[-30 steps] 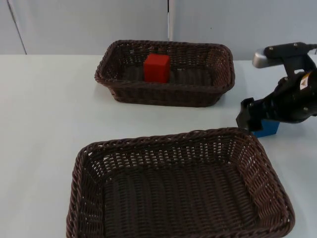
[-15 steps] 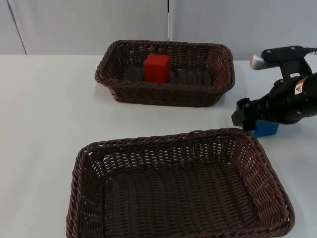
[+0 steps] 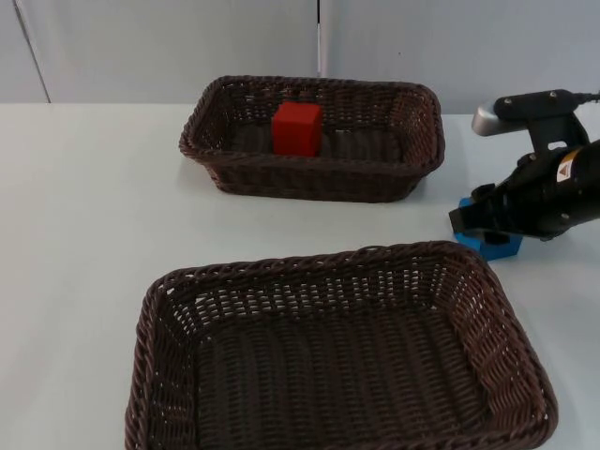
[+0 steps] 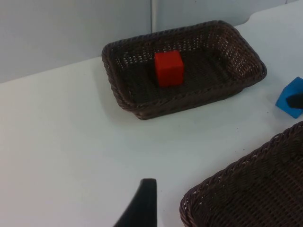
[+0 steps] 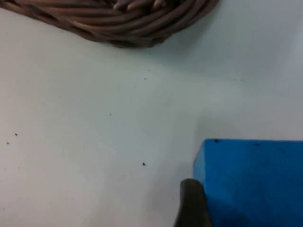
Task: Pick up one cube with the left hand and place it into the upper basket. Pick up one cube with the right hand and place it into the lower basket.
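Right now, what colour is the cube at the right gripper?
Blue cube, clearest in the right wrist view.

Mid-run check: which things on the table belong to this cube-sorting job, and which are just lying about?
Part of the job:
- red cube, inside the upper dark wicker basket
- blue cube, on the table at the right gripper
- lower dark wicker basket, nothing in it
- left gripper, waiting above the table

Lying about:
- nothing; just the white table

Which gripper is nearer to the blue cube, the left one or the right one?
Right. The right gripper is down at the blue cube, one fingertip against its side. The left gripper waits far off, beyond the lower basket.
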Controlling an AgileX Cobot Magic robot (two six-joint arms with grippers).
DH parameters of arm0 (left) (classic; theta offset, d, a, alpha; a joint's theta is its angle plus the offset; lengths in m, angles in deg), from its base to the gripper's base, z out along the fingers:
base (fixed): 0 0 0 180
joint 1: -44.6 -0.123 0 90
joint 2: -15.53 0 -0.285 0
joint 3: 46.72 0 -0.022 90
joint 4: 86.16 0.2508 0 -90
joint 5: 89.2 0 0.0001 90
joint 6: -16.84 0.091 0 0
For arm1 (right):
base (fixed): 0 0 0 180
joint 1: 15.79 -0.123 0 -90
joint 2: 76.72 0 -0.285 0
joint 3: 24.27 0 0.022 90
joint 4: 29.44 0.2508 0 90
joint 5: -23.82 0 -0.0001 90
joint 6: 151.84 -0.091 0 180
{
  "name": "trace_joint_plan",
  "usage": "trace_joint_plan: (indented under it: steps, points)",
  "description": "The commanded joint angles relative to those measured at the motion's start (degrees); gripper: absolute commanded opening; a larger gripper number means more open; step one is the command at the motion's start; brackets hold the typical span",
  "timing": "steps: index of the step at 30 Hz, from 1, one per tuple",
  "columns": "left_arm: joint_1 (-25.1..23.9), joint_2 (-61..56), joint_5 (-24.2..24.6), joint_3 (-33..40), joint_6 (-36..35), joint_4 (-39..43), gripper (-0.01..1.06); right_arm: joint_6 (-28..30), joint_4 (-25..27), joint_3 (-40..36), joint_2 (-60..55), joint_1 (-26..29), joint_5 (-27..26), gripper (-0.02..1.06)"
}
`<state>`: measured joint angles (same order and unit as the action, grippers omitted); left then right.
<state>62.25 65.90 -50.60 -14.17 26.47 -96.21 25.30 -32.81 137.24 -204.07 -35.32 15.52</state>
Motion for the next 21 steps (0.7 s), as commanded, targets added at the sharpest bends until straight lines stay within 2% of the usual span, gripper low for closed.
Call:
trace_joint_plan:
  steps: [1,2,4,7,12,13,18,21]
  points:
    - [0.3,-0.4,0.5,0.3,-0.1,0.4,0.89,0.3,-0.3,0.2,0.9,0.0,0.6,0.18]
    - [0.3,-0.4,0.5,0.3,-0.1,0.4,0.89,0.3,-0.3,0.2,0.9,0.0,0.6,0.18]
    - [0.3,-0.4,0.5,0.3,-0.1,0.4,0.89,0.3,-0.6,0.2,2.9,0.0,2.6,0.0]
    - [0.3,-0.4,0.5,0.3,-0.1,0.4,0.89,0.6,-0.6,0.2,5.5,0.0,5.4,0.0]
    - [0.3,-0.4,0.5,0.3,-0.1,0.4,0.89,0.8,-0.6,0.2,13.6,0.0,16.1,0.0]
    - [0.3,-0.4,0.5,0.3,-0.1,0.4,0.89,0.8,-0.6,0.2,13.6,0.0,16.1,0.0]
    - [0.3,-0.4,0.5,0.3,-0.1,0.4,0.89,0.8,-0.7,0.2,23.1,0.0,24.5,0.0]
    - [0.3,-0.4,0.5,0.3,-0.1,0.4,0.89,0.8,-0.7,0.2,27.1,0.0,27.3,0.0]
